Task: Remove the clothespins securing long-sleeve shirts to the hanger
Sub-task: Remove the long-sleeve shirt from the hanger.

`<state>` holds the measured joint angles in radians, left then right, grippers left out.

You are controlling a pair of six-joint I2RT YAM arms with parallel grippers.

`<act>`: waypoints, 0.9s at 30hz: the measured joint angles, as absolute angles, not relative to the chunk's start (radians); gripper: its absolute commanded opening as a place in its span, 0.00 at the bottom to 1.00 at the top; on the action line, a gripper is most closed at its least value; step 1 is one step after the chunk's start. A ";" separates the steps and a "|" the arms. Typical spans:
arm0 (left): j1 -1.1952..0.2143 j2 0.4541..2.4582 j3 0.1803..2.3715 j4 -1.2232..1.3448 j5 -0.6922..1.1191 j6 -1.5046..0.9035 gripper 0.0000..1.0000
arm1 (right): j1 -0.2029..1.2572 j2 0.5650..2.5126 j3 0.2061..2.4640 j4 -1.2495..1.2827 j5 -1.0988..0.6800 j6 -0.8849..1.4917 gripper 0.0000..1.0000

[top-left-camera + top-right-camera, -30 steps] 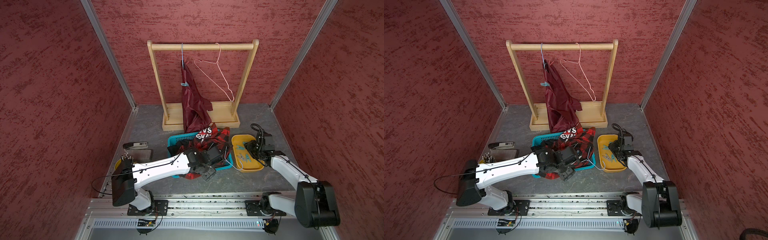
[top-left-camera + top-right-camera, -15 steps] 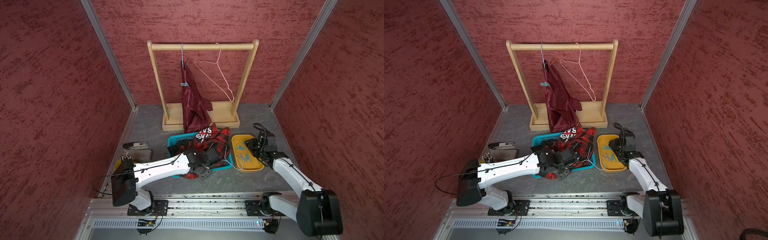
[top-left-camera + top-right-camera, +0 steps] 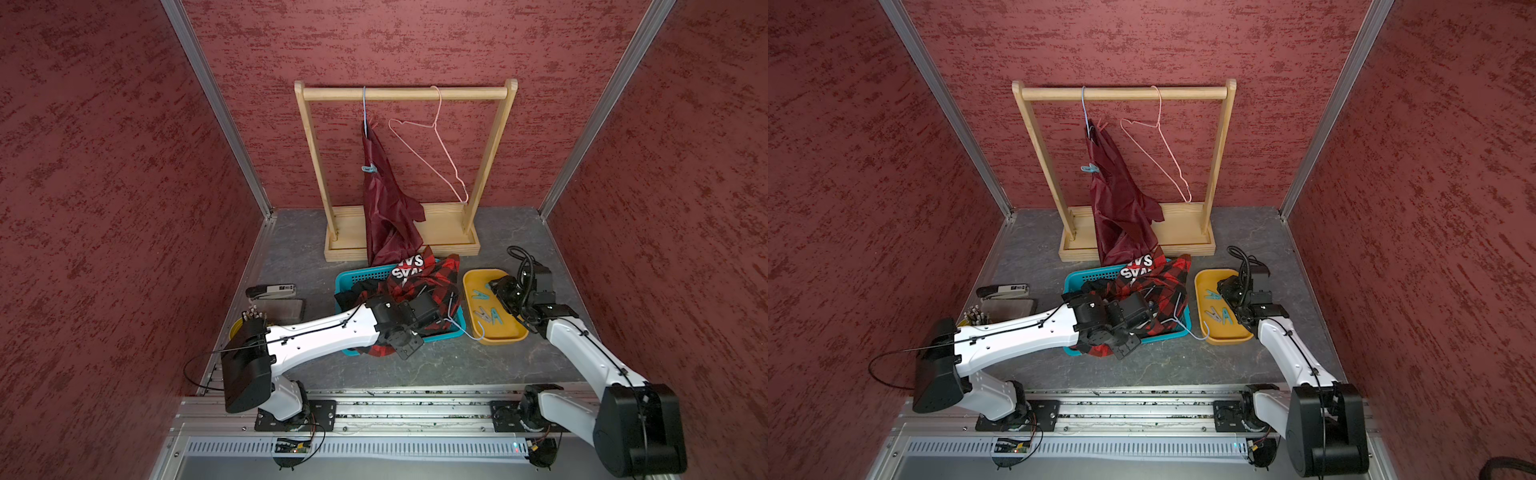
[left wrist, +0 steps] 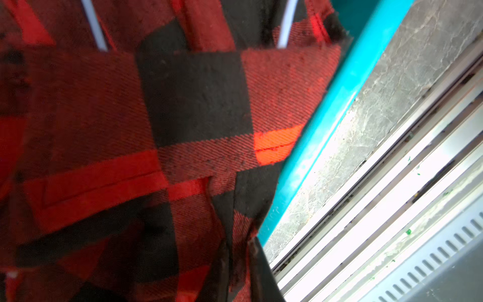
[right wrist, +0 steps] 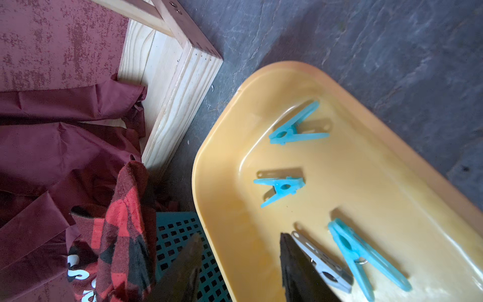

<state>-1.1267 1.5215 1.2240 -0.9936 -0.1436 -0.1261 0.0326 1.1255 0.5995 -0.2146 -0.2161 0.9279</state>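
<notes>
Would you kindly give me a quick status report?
Left gripper shut on plaid shirt. Right gripper open over yellow tray, four clothespins inside. One clothespin on maroon shirt.

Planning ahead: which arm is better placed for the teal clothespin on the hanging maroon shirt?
Right, likely: the right gripper is open and empty over the yellow tray; the left gripper pinches the red-and-black plaid shirt.

Four clothespins lie in the yellow tray, the grey one perhaps touching the spread tool.
</notes>
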 measured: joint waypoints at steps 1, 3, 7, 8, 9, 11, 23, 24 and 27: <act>-1.126 1.518 1.224 -0.991 -0.142 -0.131 0.01 | 0.033 1.125 0.599 -0.214 -0.217 0.928 0.52; -1.123 1.516 1.225 -0.994 -0.140 -0.126 0.00 | 0.033 1.124 0.599 -0.215 -0.222 0.928 0.53; -1.100 1.516 1.237 -1.003 -0.136 -0.128 0.00 | 0.033 1.124 0.599 -0.213 -0.249 0.933 0.59; -1.082 1.516 1.243 -1.007 -0.132 -0.133 0.00 | 0.033 1.124 0.599 -0.213 -0.258 0.936 0.61; -1.064 1.516 1.249 -1.012 -0.128 -0.137 0.00 | 0.033 1.124 0.602 -0.214 -0.266 0.936 0.63; -1.013 1.505 1.261 -1.017 -0.105 -0.145 0.00 | 0.033 1.124 0.622 -0.225 -0.281 0.934 0.67; -0.686 1.382 1.337 -1.015 0.128 -0.189 0.00 | 0.064 1.079 0.766 -0.294 -0.327 0.817 0.79; -0.659 1.382 1.337 -1.012 0.150 -0.195 0.00 | 0.078 1.071 0.766 -0.305 -0.329 0.803 0.79; -0.590 1.389 1.337 -1.000 0.208 -0.206 0.00 | 0.130 1.056 0.766 -0.331 -0.329 0.768 0.79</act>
<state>-0.5900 1.3891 1.3373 -1.0004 0.2081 -0.2058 0.1299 1.0565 0.7658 -0.3313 -0.3290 0.7677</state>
